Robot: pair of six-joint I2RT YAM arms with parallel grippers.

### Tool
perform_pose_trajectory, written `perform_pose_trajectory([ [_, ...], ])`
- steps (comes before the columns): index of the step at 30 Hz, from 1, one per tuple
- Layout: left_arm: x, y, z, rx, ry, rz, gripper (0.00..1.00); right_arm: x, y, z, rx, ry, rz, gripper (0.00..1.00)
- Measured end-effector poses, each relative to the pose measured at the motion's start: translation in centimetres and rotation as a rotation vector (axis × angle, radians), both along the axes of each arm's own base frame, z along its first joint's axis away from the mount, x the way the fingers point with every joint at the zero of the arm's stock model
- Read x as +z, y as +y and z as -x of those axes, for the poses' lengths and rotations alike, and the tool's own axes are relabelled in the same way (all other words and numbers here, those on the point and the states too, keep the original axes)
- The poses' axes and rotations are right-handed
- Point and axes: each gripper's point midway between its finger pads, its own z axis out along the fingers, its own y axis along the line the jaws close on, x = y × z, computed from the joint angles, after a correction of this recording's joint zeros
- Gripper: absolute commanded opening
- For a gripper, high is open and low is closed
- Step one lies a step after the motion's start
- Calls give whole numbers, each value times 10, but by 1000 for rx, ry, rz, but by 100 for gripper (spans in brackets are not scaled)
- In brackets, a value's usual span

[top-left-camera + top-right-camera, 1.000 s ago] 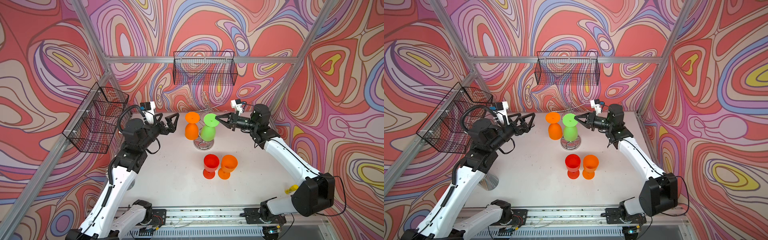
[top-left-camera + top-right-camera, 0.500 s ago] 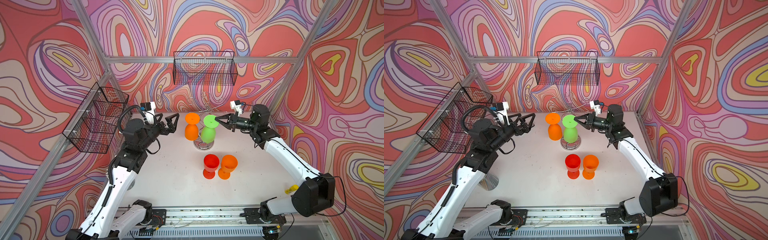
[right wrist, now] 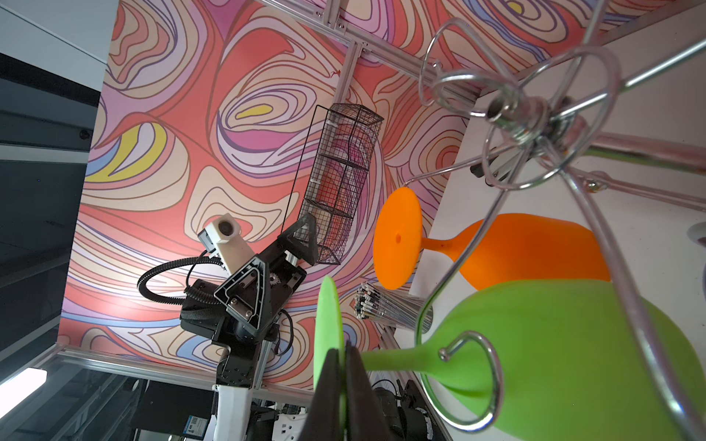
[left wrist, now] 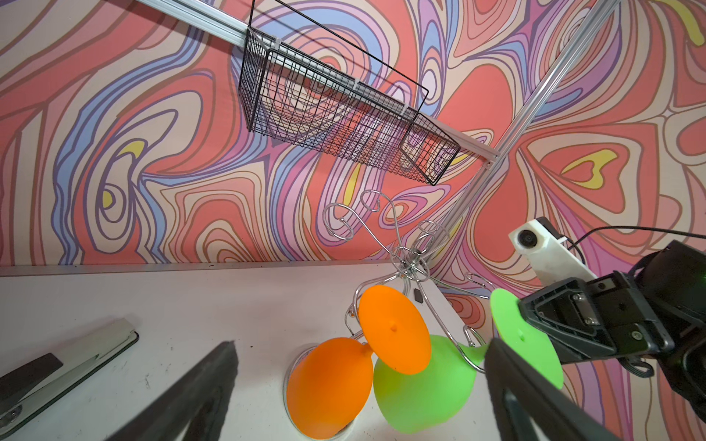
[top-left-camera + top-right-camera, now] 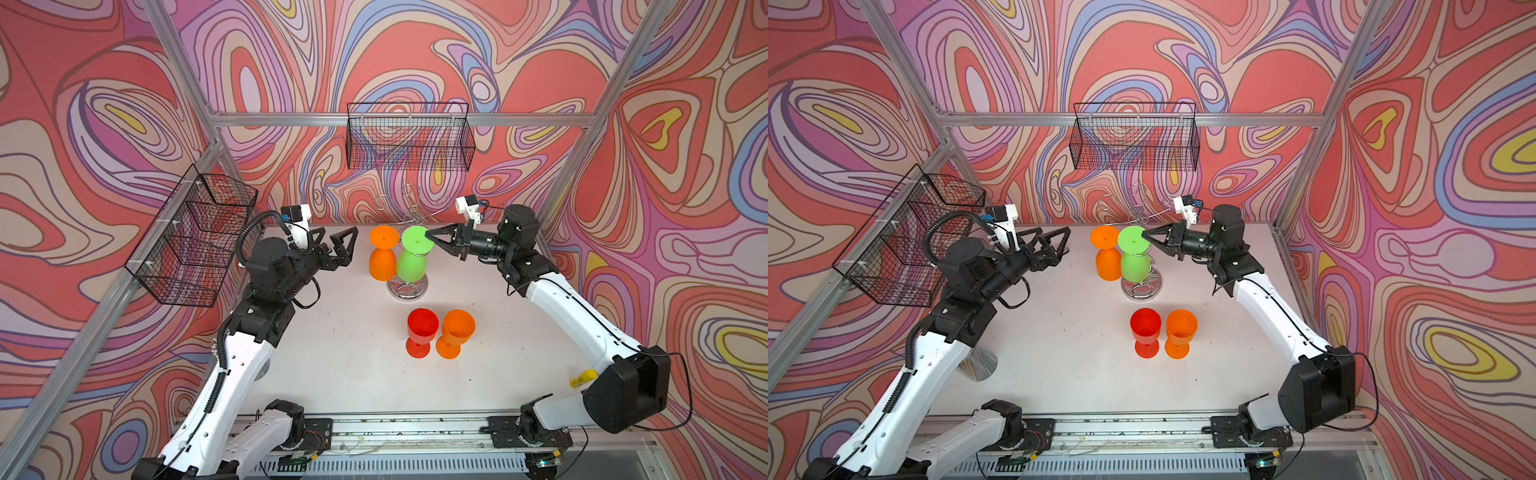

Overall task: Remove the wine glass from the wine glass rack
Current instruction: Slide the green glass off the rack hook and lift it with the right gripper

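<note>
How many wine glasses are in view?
4. An orange glass and a green glass hang upside down on the rack, the green one's foot pinched by the right hand. A red glass and a second orange glass stand upright on the table. None looks hidden.

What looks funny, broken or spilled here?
Nothing looks broken or spilled. The green glass and one orange glass hang upside down from the wine glass rack, as it is meant to hold them. The right gripper pinches the green glass's foot. A red glass and another orange glass stand upright on the table.
</note>
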Motion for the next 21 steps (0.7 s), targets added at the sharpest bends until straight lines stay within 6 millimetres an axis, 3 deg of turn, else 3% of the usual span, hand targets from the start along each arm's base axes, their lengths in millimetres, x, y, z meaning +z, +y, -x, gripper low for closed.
perform_pose_trajectory([
  [10, -3, -1, 0, -5, 6, -1, 100, -12, 2, -13, -29, 28, 12, 0],
  [21, 0, -1, 4, -12, -3, 1, 100, -9, -4, -25, -116, 2, 72, 0],
])
